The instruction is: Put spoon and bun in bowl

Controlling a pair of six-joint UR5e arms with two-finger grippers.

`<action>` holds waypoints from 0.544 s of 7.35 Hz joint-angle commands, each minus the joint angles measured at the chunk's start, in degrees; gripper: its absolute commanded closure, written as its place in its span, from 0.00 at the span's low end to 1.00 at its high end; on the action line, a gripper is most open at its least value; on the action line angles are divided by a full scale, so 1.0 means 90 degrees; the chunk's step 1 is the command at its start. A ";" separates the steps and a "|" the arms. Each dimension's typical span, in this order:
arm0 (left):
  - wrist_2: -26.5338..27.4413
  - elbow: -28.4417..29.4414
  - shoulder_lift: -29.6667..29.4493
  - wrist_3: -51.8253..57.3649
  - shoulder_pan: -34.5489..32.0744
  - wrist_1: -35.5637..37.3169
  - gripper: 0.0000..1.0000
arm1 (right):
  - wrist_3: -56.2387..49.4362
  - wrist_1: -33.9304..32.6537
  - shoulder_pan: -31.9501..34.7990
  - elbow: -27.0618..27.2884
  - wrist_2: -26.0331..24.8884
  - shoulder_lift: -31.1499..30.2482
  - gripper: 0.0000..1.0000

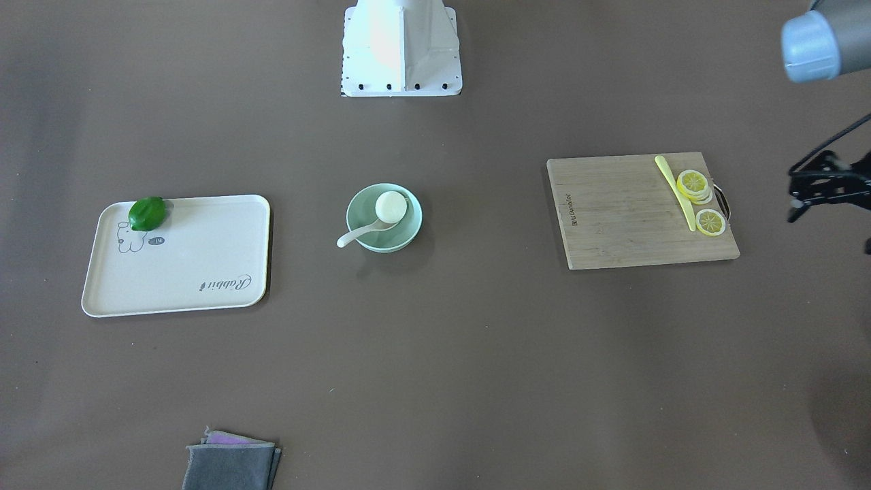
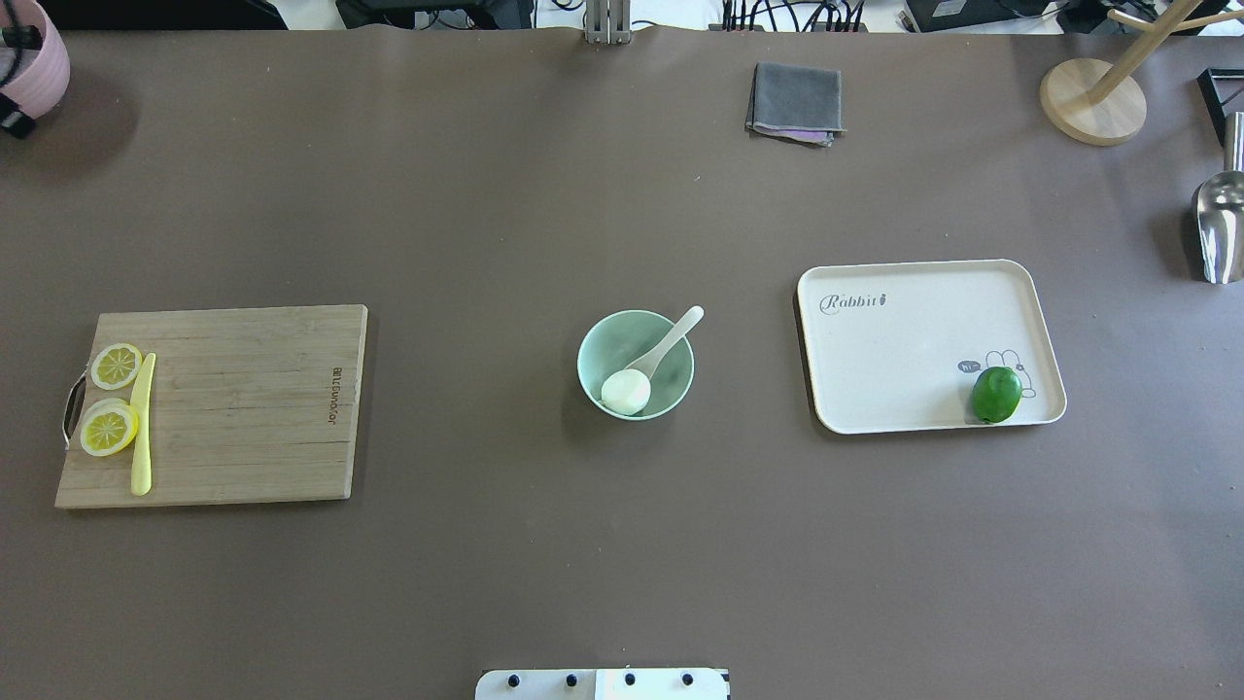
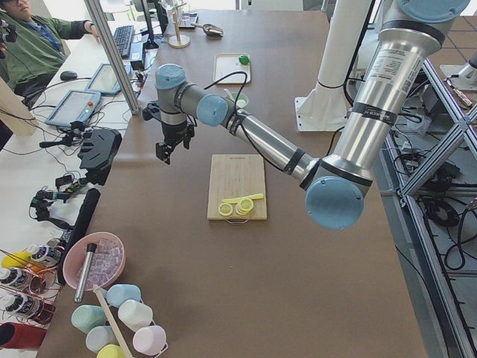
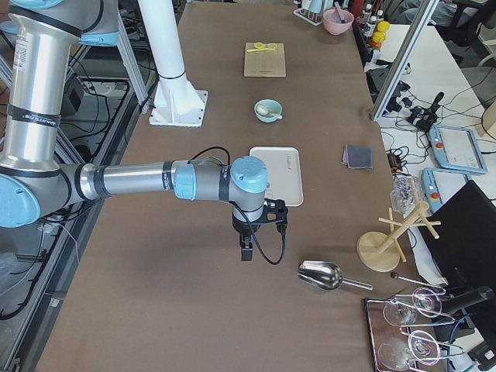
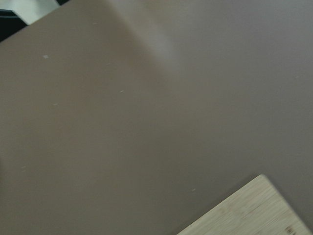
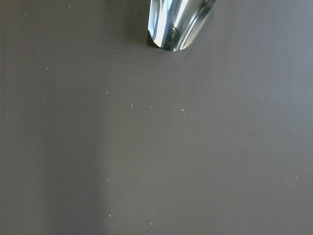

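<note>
At tabletop (image 2: 622, 544) centre, the bowl (image 2: 622, 340) holds the bun (image 2: 626, 391) and the spoon (image 2: 671, 340), handle over the rim. Task judged complete. Park left hand (image 3: 165, 155) and right hand (image 4: 245, 249) well clear; both are open.

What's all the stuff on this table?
bowl: one, mint green, table middle.
bun: one, white, inside the bowl.
spoon: one, white, scoop in bowl, handle over rim.
cutting board: one, wooden, robot's left side.
lemon slices: about three, yellow, on the board.
knife: one, yellow, beside the slices.
tray: one, cream, robot's right side.
lime: one, green, tray corner.
cloth: one pile, grey, far edge.
scoop: one, silver, far right.
left end effector: one, black, above table near board.
right end effector: one, black, above table near scoop.
</note>
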 commanded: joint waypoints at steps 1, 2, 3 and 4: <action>-0.0094 0.0405 0.1076 0.1683 -0.0847 0.0555 0.01 | -0.0146 0.0005 0.0092 -0.0063 0.0017 -0.0105 0.00; -0.0103 0.1084 0.1198 0.1655 -0.0993 0.0070 0.01 | -0.0136 0.0005 0.0093 -0.0054 0.0027 -0.0115 0.00; -0.0132 0.1507 0.1209 0.1501 -0.1323 -0.0563 0.01 | -0.0127 0.0005 0.0093 -0.0083 0.0037 -0.0125 0.00; -0.0074 0.1501 0.1287 0.1228 -0.1384 -0.0579 0.01 | -0.0127 0.0005 0.0093 -0.0102 0.0037 -0.0125 0.00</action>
